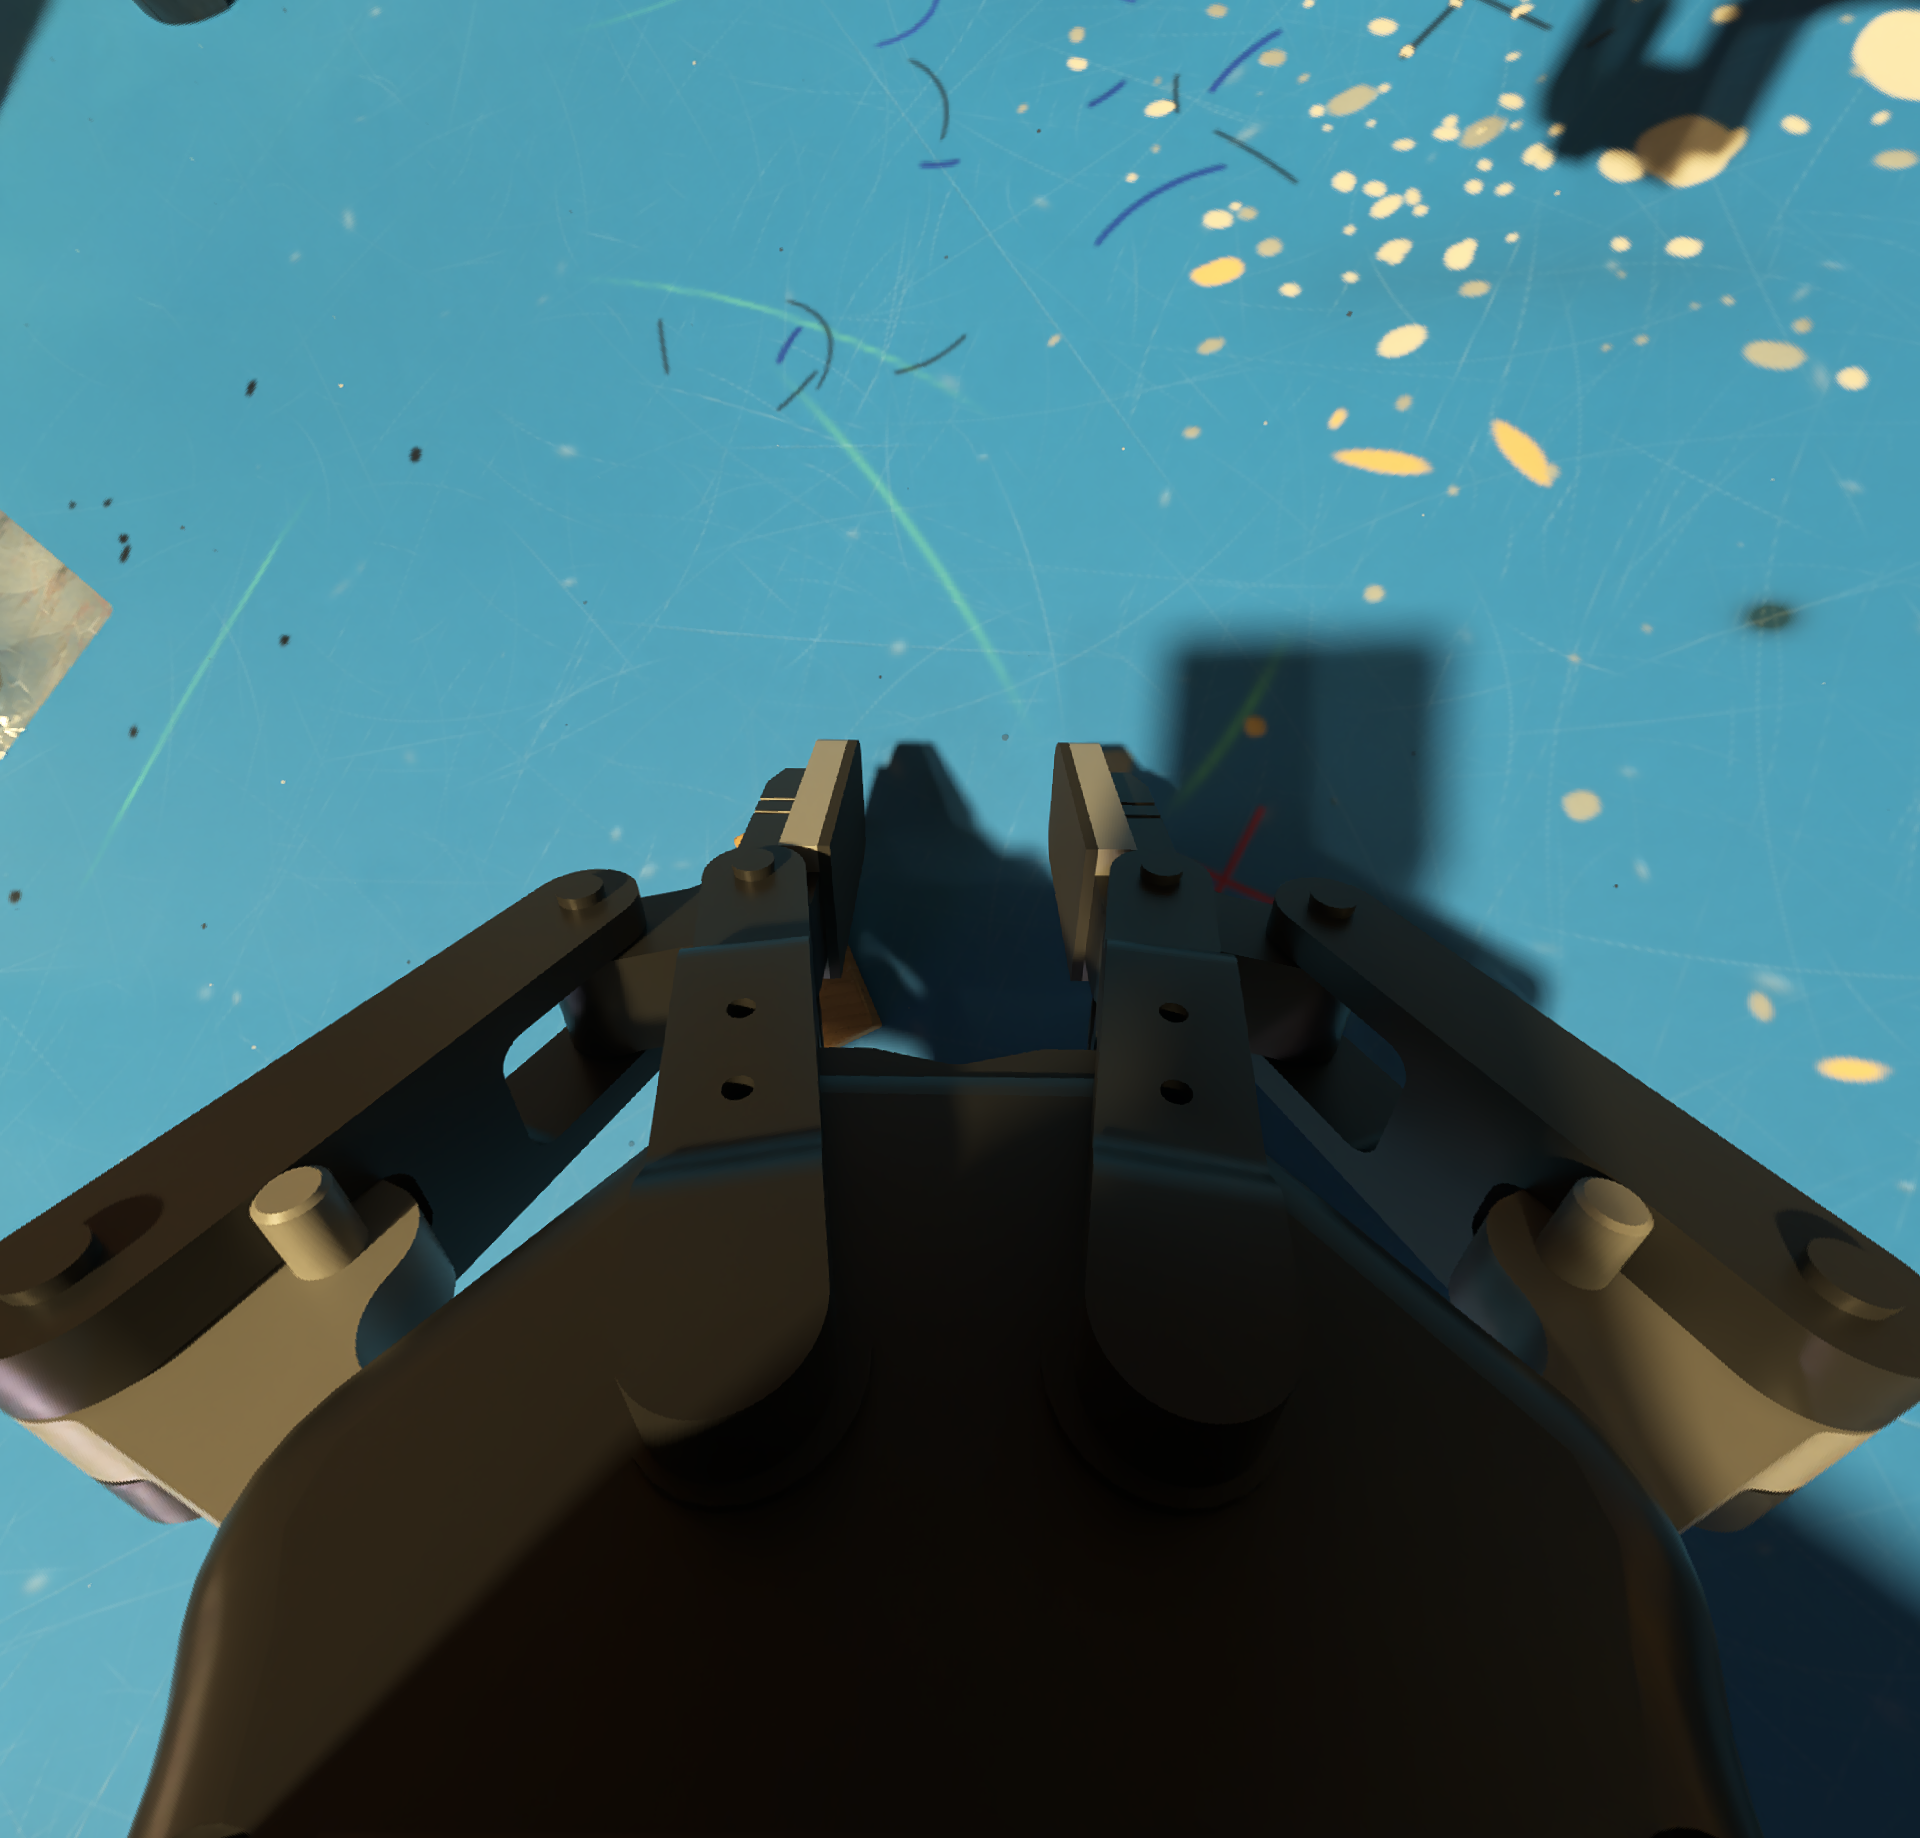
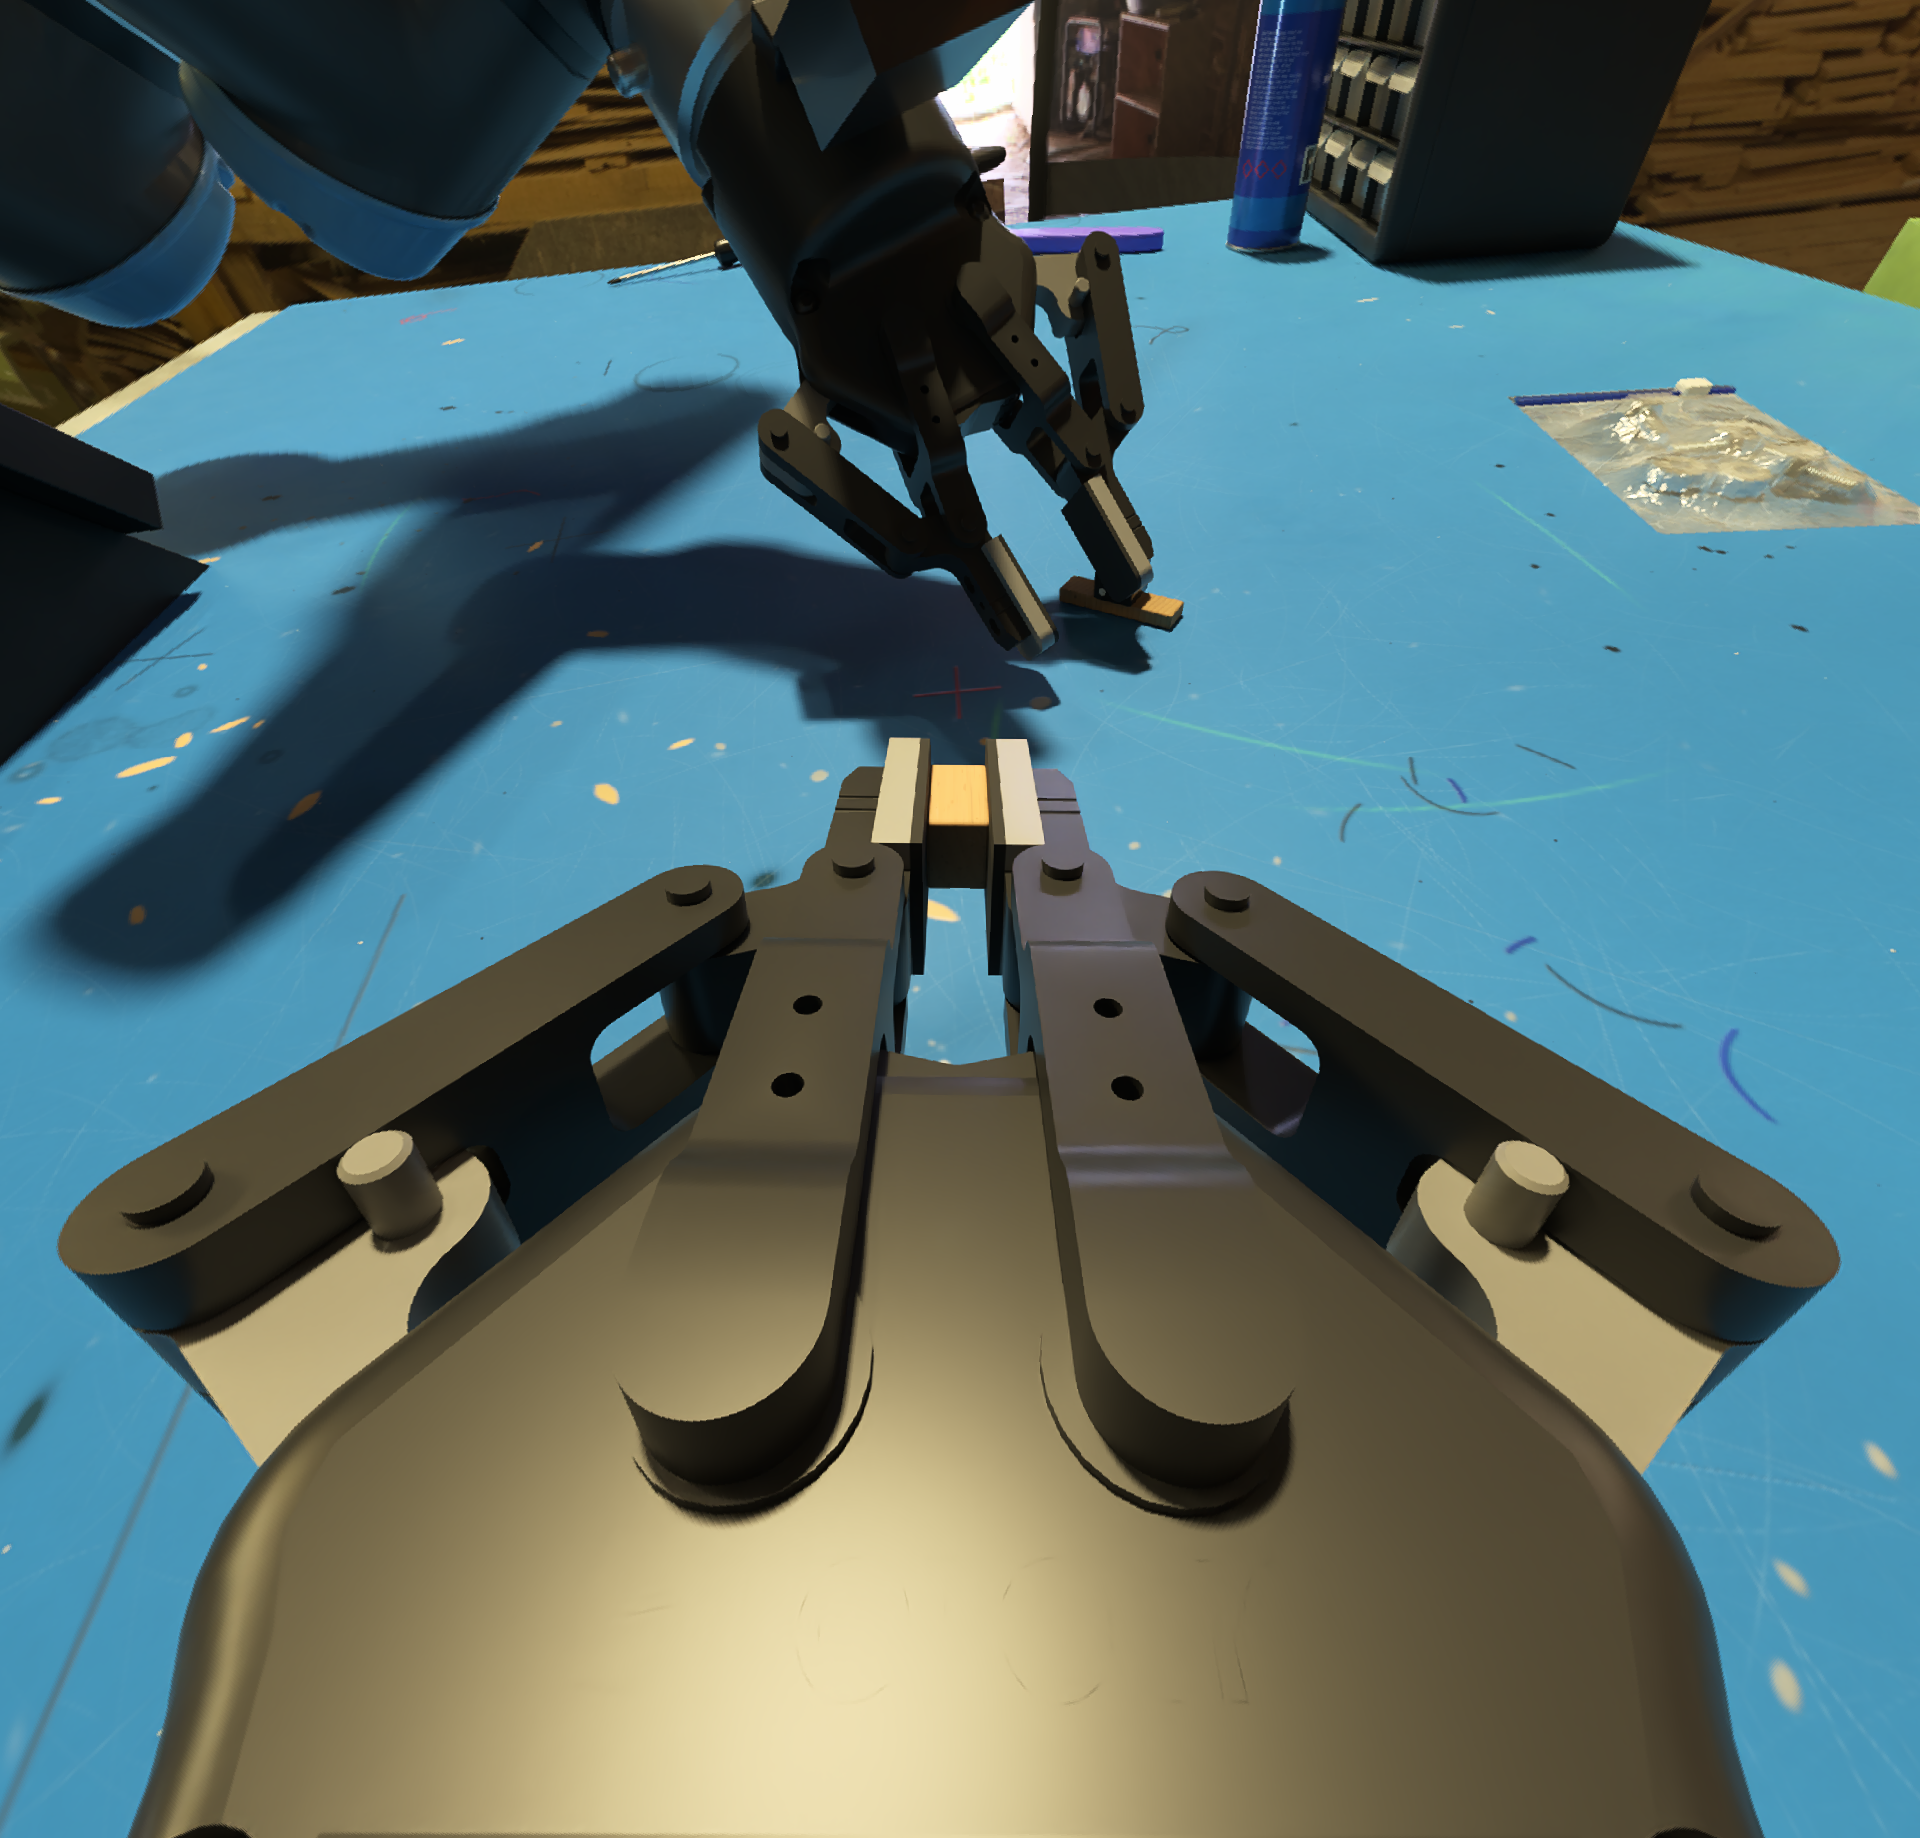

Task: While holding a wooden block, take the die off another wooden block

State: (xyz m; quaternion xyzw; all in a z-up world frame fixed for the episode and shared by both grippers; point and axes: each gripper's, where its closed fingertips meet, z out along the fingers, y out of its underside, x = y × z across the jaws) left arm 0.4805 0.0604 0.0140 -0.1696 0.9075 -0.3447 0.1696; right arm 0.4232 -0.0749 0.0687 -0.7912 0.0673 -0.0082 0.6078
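My right gripper (image 2: 957,786) is shut on a small wooden block (image 2: 957,812), held a little above the blue table (image 2: 1455,853). Ahead of it, the left gripper (image 2: 1081,599) points down at the table with its jaws apart. A second, flat wooden block (image 2: 1138,606) lies on the table, touching the foot of the left gripper's farther finger. In the left wrist view the left gripper (image 1: 956,812) is open and empty, and a sliver of that block (image 1: 850,1009) shows under one finger. No die shows in either view.
A blue spray can (image 2: 1283,95) and a dark drawer cabinet (image 2: 1475,74) stand at the far edge. A clear plastic bag (image 2: 1714,458) lies at the right and shows in the left wrist view (image 1: 42,625). A dark box (image 2: 62,562) sits at the left.
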